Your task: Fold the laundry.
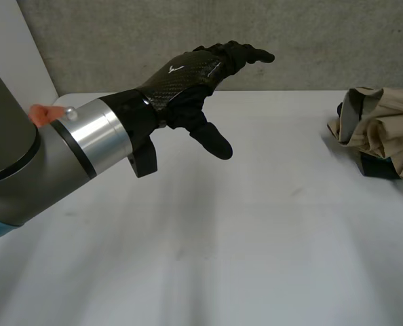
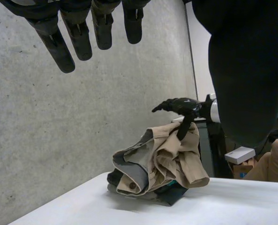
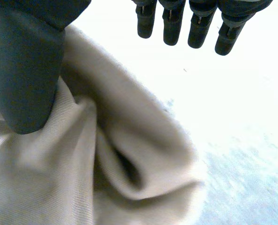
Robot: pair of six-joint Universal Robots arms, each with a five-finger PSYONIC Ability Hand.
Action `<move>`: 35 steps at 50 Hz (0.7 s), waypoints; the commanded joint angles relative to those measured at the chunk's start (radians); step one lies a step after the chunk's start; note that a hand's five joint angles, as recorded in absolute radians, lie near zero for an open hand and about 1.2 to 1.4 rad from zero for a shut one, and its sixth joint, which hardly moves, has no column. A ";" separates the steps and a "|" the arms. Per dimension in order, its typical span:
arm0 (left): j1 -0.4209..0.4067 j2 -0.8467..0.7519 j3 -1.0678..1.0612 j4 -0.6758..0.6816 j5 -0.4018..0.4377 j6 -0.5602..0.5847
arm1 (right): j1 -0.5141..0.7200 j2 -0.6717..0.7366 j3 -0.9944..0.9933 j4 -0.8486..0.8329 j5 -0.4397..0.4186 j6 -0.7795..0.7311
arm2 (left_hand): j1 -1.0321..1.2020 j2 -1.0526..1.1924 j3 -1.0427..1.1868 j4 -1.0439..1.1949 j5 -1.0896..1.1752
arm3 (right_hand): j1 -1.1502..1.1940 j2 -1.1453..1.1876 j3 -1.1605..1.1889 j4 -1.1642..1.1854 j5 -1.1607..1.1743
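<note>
head camera looks down over the tabletop [image 1: 256,238]; left wrist sees the laundry [image 2: 174,159] from afar, right wrist from close above.

Robot lab or test cell. Bare rough grey concrete wall [image 1: 188,41] sits right behind a plain flat white worktop [image 1: 256,238]. Big grey metal robot arm with a silver cuff [image 1: 25,163] reaches over it. Small white box [image 2: 239,154] lies beyond the worktop's far end.
</note>
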 commanded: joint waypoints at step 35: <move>0.059 0.092 -0.060 -0.022 -0.112 -0.015 | 0.063 -0.214 0.075 0.312 -0.140 -0.231 | -0.013 -0.032 -0.038 -0.028 -0.049 | -0.050 -0.036 -0.031 -0.037 -0.048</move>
